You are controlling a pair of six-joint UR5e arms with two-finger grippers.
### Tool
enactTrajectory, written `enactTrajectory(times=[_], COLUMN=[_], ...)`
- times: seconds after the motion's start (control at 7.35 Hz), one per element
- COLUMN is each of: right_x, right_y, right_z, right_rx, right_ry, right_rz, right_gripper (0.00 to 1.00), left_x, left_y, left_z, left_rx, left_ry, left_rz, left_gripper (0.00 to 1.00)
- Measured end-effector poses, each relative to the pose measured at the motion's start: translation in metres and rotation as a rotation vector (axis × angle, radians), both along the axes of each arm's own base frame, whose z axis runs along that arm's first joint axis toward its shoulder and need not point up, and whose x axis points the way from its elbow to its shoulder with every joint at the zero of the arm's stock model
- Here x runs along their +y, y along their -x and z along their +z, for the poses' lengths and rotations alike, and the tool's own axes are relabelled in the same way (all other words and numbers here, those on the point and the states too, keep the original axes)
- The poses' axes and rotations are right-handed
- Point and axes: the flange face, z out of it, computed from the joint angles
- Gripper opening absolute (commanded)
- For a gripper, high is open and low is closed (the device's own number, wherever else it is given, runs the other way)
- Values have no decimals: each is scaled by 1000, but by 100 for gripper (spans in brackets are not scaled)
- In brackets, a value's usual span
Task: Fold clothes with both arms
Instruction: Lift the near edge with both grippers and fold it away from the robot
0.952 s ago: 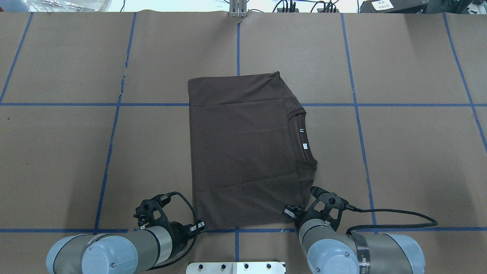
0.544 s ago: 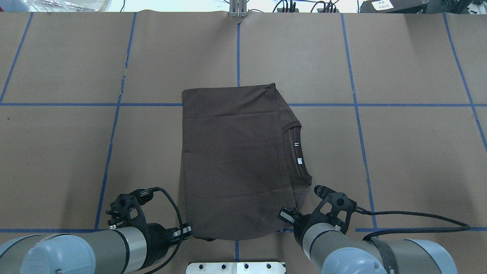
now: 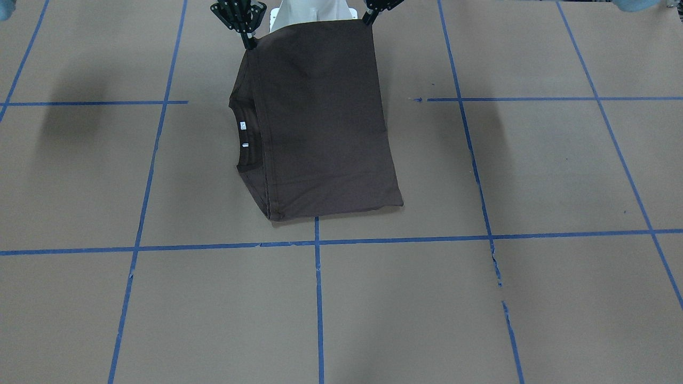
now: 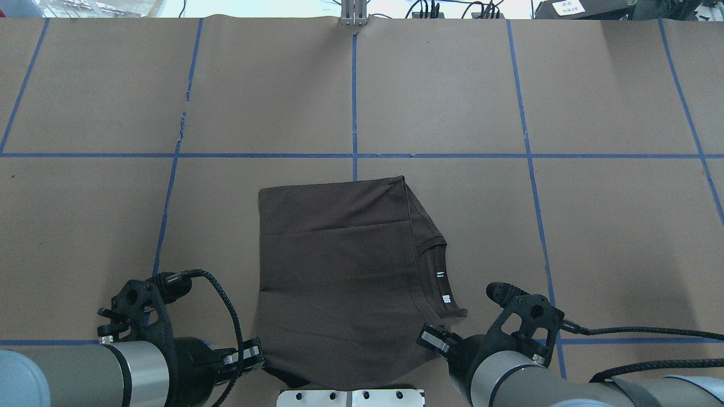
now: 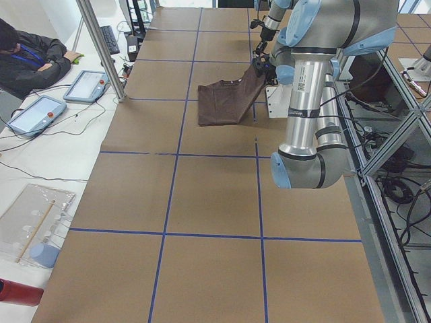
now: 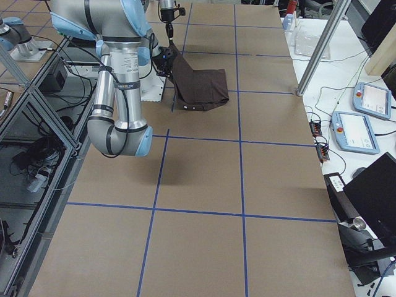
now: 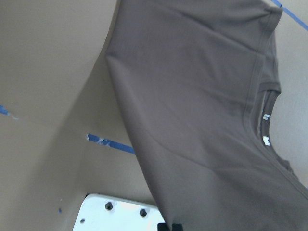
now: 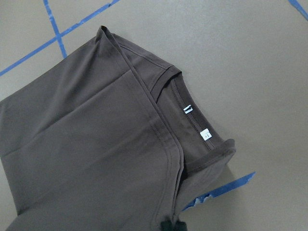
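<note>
Left gripper (image 4: 249, 354) and right gripper (image 4: 432, 339) each clamp a T-shirt (image 4: 339, 265) corner above the table (image 4: 565, 226) near edge; I advise level, taut travel.

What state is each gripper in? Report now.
Left gripper: closed on the T-shirt's near corner.
Right gripper: closed on its other near corner.

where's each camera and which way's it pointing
Front-facing: opposite the robot, facing it; left claw, right claw grip the dark brown T-shirt.
Overhead: behind the robot, facing forward, down; grey metal left arm, right arm.
Exterior left: table end; left arm nearest.
Exterior right: opposite end; right arm nearest.
Left wrist: along the hanging T-shirt; claw tip.
Right wrist: likewise, collar side.
Both wrist views share white neck tags.
</note>
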Motion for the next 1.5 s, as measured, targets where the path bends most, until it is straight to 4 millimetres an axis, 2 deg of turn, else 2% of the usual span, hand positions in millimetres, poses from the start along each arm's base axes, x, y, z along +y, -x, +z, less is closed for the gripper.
enactTrajectory(times=[0.27,0.54,0.82,0.95,1.22,1.5], right_x=[-51,-108,-157,-178,-212,-229], right_y=[13,20,41,58,88,105], right_z=[-10,-17,-21,-18,1,25], right_rx=[11,40,83,93,97,143], right_ry=[32,33,32,34,27,24], right_rz=[53,86,122,139,160,158], right_gripper=[0,0,0,0,0,0], left_x=[-38,-92,-134,-147,-164,-180], left_y=[-2,-21,-36,-41,-60,-77], left_z=[1,8,20,27,46,67], left_rx=[-34,-96,-157,-176,-191,-207], left_ry=[-74,-118,-144,-150,-153,-152], left_rz=[-47,-86,-119,-129,-138,-147], left_gripper=[0,0,0,0,0,0])
